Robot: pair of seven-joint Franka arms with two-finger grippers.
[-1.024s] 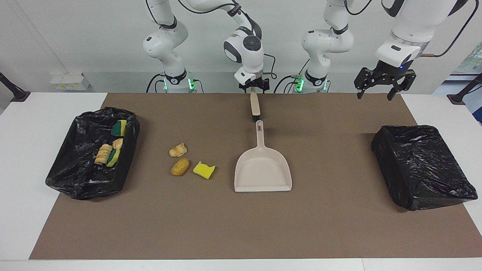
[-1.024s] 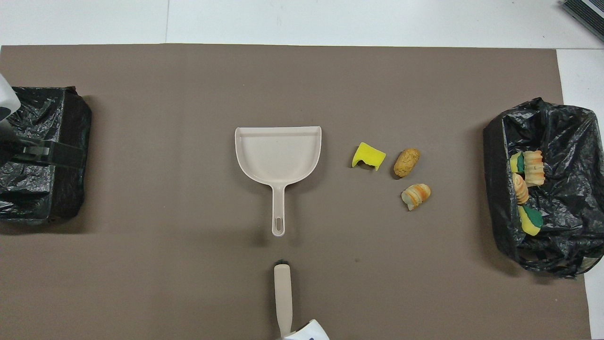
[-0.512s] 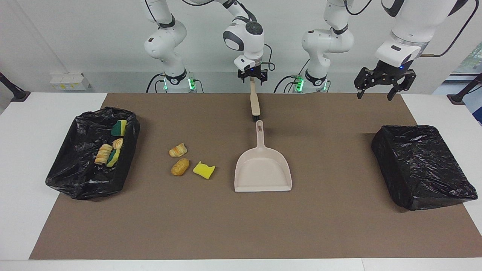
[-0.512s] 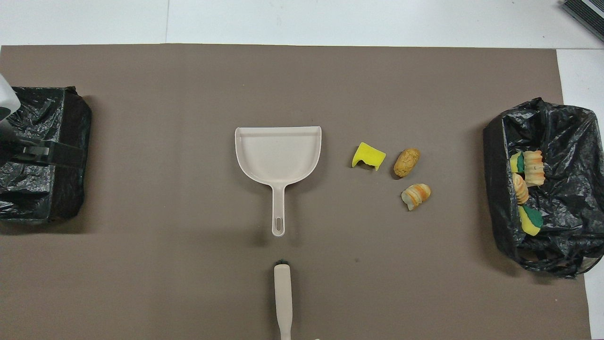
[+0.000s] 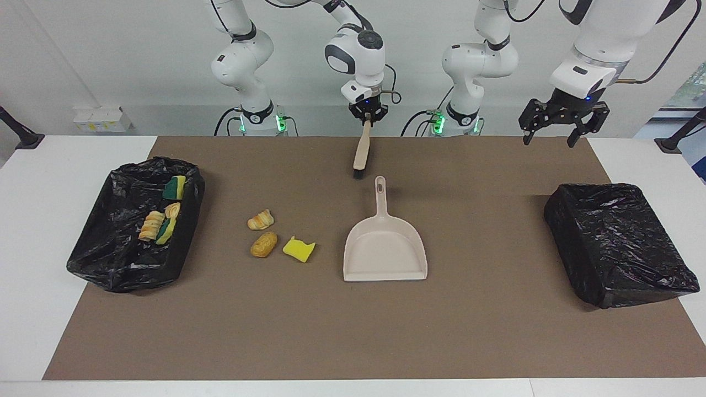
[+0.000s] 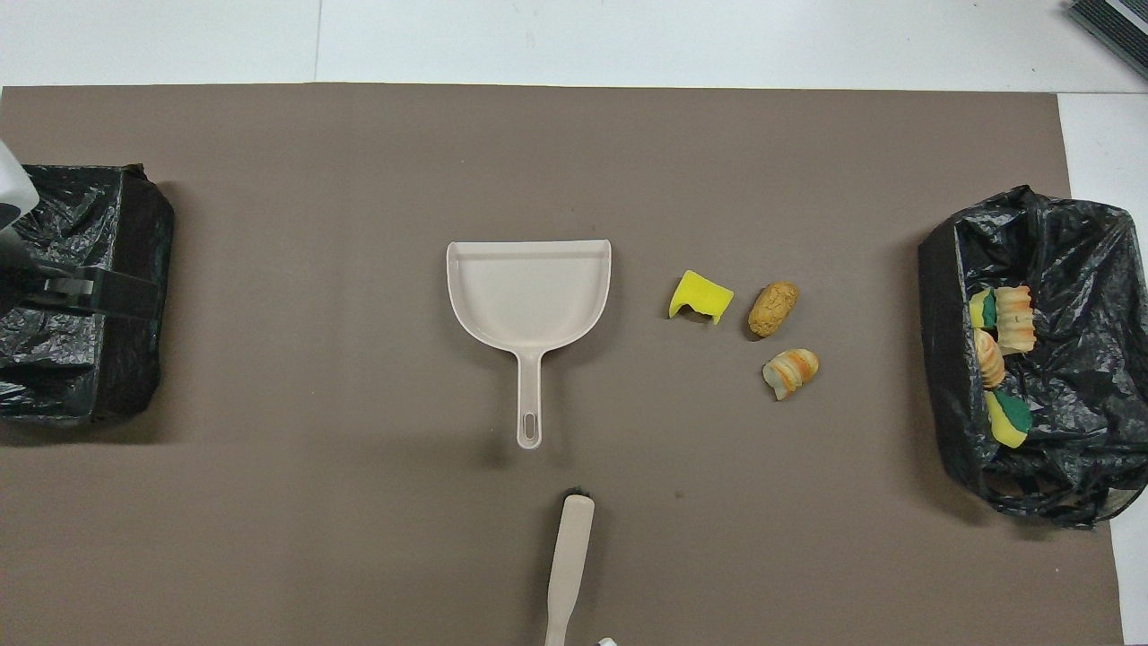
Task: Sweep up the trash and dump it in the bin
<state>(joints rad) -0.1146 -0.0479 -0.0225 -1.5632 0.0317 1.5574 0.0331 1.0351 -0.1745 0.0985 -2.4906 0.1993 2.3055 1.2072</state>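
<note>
Brown mat (image 5: 496, 331) on a white bench (image 5: 33, 231); beige dustpan (image 5: 385, 251) and brush (image 5: 361, 149); glossy black bin liners (image 5: 135, 220); golden-brown pastry scraps (image 5: 263, 244), some orange-striped; bright yellow sponge (image 5: 299, 249).

No text, label or number can be read.

Right claw (image 5: 368, 117) clamped, pointing down; left claw (image 5: 563, 128) raised, fingers spread.

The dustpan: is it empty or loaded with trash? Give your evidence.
Empty. The dustpan shows a bare beige scoop; three scraps lie on the mat beside it.
</note>
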